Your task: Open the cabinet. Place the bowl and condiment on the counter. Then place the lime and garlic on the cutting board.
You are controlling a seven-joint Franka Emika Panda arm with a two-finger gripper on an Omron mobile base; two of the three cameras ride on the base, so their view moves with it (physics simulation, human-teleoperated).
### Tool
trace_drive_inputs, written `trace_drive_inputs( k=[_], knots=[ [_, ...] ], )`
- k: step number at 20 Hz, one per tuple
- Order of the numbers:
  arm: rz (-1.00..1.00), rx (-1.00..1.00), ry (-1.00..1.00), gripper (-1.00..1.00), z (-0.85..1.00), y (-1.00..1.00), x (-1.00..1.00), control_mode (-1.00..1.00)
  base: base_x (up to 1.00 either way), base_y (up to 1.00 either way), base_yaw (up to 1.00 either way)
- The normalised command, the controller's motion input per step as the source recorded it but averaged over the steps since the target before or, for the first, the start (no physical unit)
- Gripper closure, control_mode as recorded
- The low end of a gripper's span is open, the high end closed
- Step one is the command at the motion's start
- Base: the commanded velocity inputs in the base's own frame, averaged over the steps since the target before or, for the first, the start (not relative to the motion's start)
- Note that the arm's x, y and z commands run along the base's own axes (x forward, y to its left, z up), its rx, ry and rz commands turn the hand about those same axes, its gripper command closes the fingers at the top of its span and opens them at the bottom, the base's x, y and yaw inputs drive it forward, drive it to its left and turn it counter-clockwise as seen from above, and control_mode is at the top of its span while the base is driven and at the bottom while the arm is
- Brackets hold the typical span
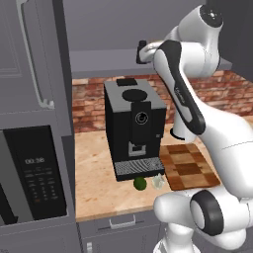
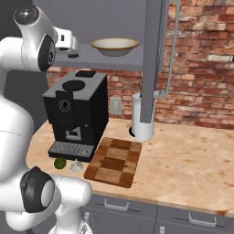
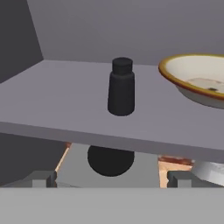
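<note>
Hand view looks into the opened cabinet [image 2: 155,55], where the condiment [image 3: 120,87] stands upright on the shelf, long axis vertical, cap up, just beside the bowl [image 3: 197,81]; neither is on the counter [image 2: 192,151] yet. The gripper [image 3: 111,179] hangs before the shelf edge, jaws spread wide and empty. Lime [image 1: 140,183] and garlic [image 1: 158,182] lie just off the cutting board [image 1: 190,168], unplaced.
</note>
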Motion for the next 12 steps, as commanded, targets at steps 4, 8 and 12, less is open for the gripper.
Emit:
trace_drive_inputs(
  k=[4,8,12],
  knots=[
    [0.0,0.0,0.01,-1.0,-0.1,0.0,0.22,-1.0,0.0,0.0,0.0],
    [0.0,0.0,0.0,-1.0,-0.14,0.0,0.16,-1.0,0.0,0.0,0.0],
    [0.0,0.0,0.0,-1.0,-0.13,0.0,0.15,-1.0,0.0,0.0,0.0]
  ],
)
